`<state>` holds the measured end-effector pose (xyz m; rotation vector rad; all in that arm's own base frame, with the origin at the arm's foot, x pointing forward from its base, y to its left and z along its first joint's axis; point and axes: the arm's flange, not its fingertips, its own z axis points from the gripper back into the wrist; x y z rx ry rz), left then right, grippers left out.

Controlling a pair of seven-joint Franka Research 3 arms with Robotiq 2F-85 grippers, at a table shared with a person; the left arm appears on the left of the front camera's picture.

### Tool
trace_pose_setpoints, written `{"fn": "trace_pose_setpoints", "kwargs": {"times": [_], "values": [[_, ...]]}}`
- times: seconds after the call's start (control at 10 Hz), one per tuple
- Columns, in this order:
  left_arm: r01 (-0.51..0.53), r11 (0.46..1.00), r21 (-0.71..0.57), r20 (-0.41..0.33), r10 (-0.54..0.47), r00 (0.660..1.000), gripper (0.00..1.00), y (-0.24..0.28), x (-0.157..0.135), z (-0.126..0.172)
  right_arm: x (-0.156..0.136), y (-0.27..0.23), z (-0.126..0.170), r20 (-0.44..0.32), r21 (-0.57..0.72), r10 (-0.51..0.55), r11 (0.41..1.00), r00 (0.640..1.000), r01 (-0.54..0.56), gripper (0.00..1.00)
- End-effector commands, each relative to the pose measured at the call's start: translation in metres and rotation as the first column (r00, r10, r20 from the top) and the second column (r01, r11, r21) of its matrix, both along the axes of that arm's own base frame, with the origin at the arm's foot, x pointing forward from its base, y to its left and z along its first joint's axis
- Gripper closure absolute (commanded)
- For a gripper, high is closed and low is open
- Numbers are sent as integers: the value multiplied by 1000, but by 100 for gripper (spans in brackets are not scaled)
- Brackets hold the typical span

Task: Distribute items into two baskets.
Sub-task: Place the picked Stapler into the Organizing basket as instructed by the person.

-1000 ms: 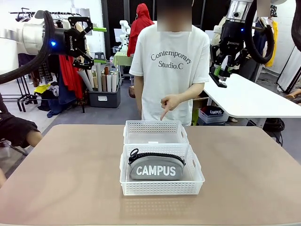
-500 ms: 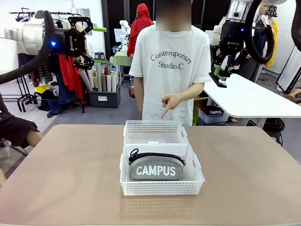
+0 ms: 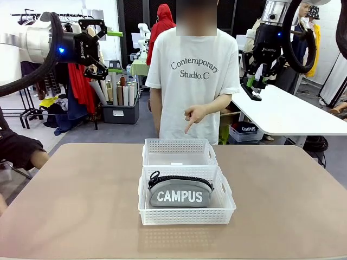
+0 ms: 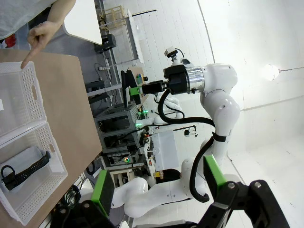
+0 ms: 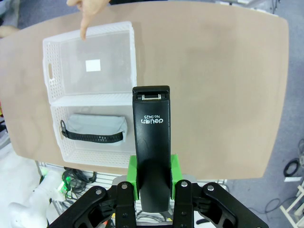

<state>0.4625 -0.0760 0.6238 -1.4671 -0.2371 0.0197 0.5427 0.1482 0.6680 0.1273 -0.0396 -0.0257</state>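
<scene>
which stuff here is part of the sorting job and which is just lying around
Job: pouch, in the near basket; far basket, which the person's hand points toward; stapler, held in the right gripper.
Lying about: crate of rolls, white side table, box under it.

The pouch (image 4: 26, 160) lies in one basket (image 4: 35, 204) — a person's hand (image 4: 45, 32) points at the other basket (image 4: 35, 102).
</scene>
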Motion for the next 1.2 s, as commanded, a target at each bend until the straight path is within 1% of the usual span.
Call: {"fn": "trace_pose_setpoints", "kwargs": {"times": [0.0, 0.1, 0.2, 0.3, 0.4, 0.5, 0.6, 0.7, 0.8, 0.9, 1.0, 1.1], "values": [[7, 1000, -1, 1, -7, 1000, 0, 0, -1, 1, 13, 4, -3, -21, -34, 64, 997, 998, -65, 100], [7, 1000, -1, 1, -7, 1000, 0, 0, -1, 1, 27, 8, -3, -58, -69, 138, 987, 989, -142, 100], [7, 1000, -1, 1, -7, 1000, 0, 0, -1, 1, 33, 18, -8, -92, -97, 216, 970, 972, -224, 100], [7, 1000, -1, 1, -7, 1000, 0, 0, -1, 1, 41, 28, -13, -86, -101, 312, 942, 946, -320, 100], [7, 1000, -1, 1, -7, 1000, 0, 0, -1, 1, 47, 38, -18, -95, -134, 380, 911, 920, -390, 100], [7, 1000, -1, 1, -7, 1000, 0, 0, -1, 1, 47, 50, -25, -99, -159, 447, 875, 889, -458, 100], [7, 1000, -1, 1, -7, 1000, 0, 0, -1, 1, 45, 62, -33, -95, -167, 520, 832, 849, -529, 100], [7, 1000, -1, 1, -7, 1000, 0, 0, -1, 1, 41, 75, -39, -83, -176, 607, 771, 790, -611, 100], [7, 1000, -1, 1, -7, 1000, 0, 0, -1, 1, 33, 90, -43, -82, -181, 696, 693, 713, -697, 100], [7, 1000, -1, 1, -7, 1000, 0, 0, -1, 1, 29, 98, -44, -72, -171, 753, 637, 654, -752, 100], [7, 1000, -1, 1, -7, 1000, 0, 0, -1, 1, 24, 112, -51, -50, -166, 822, 553, 567, -816, 100], [7, 1000, -1, 1, -7, 1000, 0, 0, -1, 1, 23, 118, -56, -37, -161, 857, 503, 515, -849, 100]]}}
